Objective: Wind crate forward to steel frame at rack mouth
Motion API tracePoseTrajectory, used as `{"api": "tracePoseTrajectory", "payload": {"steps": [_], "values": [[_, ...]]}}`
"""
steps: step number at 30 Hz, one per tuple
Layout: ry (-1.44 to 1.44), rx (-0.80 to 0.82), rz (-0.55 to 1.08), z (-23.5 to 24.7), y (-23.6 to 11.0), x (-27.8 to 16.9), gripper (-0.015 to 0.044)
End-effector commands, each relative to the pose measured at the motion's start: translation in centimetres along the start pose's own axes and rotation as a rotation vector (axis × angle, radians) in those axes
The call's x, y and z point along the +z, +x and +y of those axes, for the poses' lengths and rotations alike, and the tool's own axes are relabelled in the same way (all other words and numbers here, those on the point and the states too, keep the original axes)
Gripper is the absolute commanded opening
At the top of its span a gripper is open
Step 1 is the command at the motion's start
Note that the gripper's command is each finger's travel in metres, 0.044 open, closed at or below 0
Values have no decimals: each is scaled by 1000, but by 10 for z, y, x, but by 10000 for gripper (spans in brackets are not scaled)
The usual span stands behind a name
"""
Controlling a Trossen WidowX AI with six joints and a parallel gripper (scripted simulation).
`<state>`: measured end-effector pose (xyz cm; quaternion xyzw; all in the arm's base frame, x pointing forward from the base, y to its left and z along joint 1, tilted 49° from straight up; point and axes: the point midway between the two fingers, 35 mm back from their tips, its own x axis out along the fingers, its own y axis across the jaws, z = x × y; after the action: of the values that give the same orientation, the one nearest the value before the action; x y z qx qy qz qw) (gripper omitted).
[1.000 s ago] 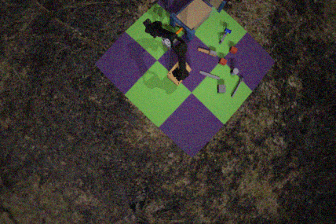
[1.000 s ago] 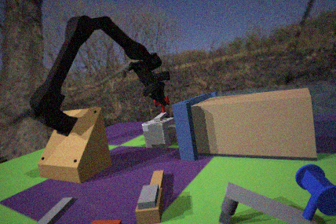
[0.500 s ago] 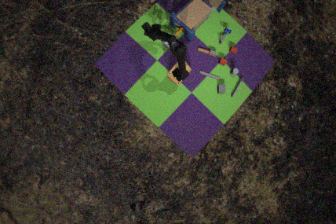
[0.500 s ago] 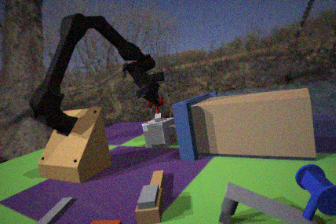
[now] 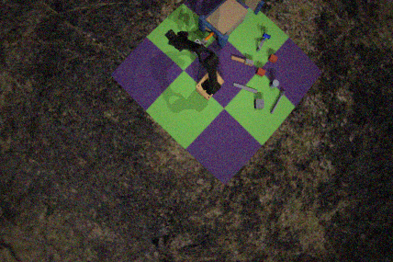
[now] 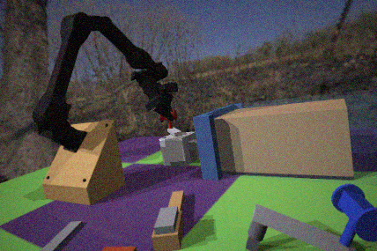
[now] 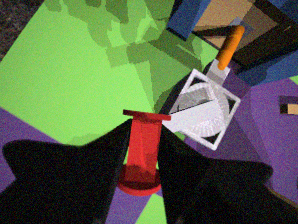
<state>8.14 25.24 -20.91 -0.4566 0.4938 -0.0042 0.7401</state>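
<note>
Winch handle [image 7: 142, 150]: red, spool-shaped grip with flared ends, rigid and probably light; smooth sides may slip, so the waist between the flares looks the sound place to hold, which is where it is taken. Held in the gripper [image 7: 144, 145], fingers clamped on its waist from both sides, its arm seated on top of the winch and being cranked round. Its square key is hidden from view. Hand winch [image 7: 205, 112]: grey square block on the bench, round drum face on top; likely fixed and stiff, so the key had to go down straight. Strap [image 7: 229, 46]: orange, running from the winch toward the rack mouth; its tension cannot be judged. Steel frame [image 6: 207, 148]: blue, upright at the mouth of the rack, just beside the winch. Guard cubby [image 6: 291, 136]: tan, long, low; the crate within is not clearly visible. Arm pedestal [image 6: 84, 170]: tan wedge. Loose tools on the checkered bench [image 5: 184, 122]: blue-handled piece [image 6: 354, 214], grey bars, small blocks, well apart from the winch.
</note>
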Motion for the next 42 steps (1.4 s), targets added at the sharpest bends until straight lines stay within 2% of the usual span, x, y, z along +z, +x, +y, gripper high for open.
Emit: {"api": "tracePoseTrajectory", "payload": {"steps": [1, 42], "values": [[-19, -7, 17, -6, -4, -13, 0], [-23, -10, 21, -59, -21, -49, 0]]}}
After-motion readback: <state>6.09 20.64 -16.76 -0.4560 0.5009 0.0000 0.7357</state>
